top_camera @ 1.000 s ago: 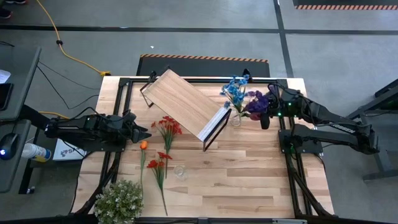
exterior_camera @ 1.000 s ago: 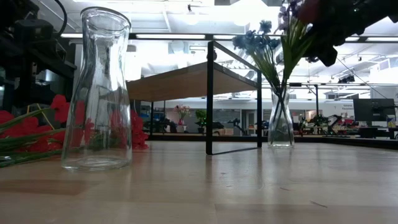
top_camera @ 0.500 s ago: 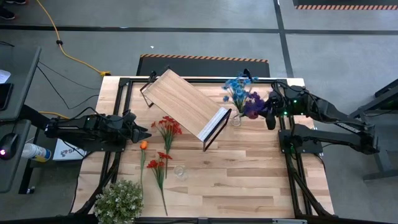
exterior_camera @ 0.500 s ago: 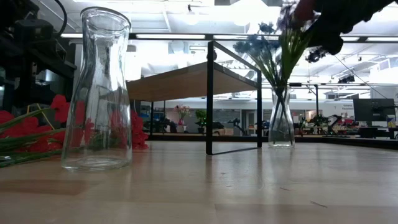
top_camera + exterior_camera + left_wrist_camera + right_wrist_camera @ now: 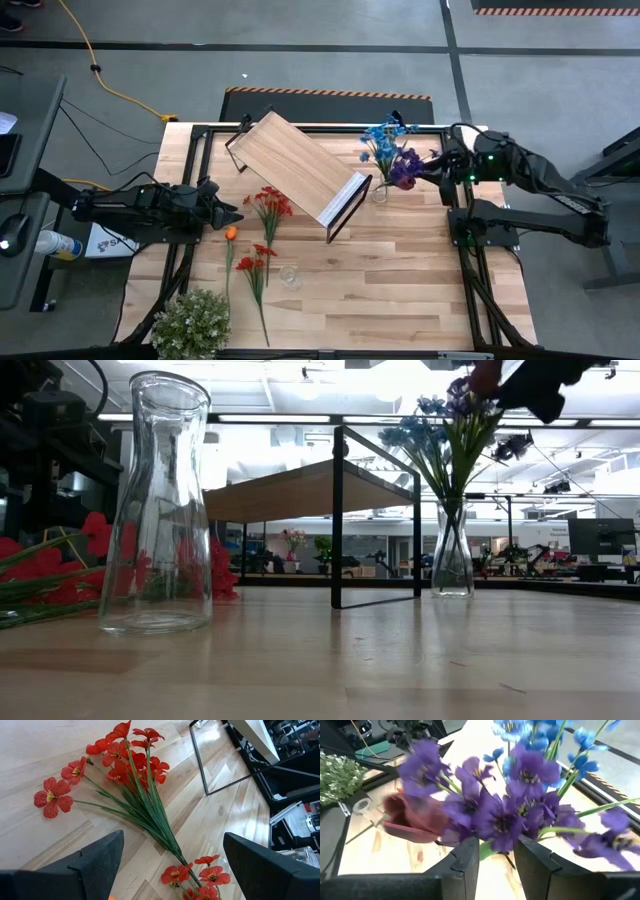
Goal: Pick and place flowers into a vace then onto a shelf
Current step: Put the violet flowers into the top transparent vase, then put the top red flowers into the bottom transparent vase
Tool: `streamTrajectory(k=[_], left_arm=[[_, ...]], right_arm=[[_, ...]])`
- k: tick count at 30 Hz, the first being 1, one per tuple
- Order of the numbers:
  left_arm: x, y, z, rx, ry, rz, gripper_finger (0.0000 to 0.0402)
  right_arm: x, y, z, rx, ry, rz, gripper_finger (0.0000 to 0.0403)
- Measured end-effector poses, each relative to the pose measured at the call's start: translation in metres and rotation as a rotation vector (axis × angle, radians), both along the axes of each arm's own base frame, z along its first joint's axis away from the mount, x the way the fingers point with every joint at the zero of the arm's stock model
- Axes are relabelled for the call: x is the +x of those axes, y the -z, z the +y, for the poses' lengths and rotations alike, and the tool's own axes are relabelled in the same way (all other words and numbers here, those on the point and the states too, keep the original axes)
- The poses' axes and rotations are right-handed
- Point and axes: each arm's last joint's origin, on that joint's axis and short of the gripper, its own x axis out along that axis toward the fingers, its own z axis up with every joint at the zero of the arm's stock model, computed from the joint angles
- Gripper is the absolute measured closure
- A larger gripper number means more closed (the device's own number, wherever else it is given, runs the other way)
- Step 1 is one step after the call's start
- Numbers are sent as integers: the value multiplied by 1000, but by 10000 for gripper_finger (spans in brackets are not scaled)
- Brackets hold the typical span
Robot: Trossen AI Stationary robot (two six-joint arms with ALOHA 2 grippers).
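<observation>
Even bright overhead light, soft shadows. Low view backlit by glaring ceiling lights (image 5: 400, 380). Right wrist view: purple flowers (image 5: 510, 815) motion-blurred, background unfocused.

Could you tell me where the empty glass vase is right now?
In the high view the empty vase stands near the table's front edge, just right of the red flowers.

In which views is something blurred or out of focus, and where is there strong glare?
Right wrist view: the purple flowers and a dark red bloom are smeared. Low view: ceiling lights glare behind the near empty vase, and the room beyond is soft. Left wrist view: the red flowers are sharp.
</observation>
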Motion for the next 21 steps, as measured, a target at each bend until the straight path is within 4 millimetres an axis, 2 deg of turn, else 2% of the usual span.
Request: streamTrajectory(k=[10,21], left_arm=[[0,0,0,0,0,0,25],[0,0,0,-6,5,0,25]], right_arm=[[-21,-51,10,-21,4,-67,292],[-27,-104,13,-76,-21,-196,292]])
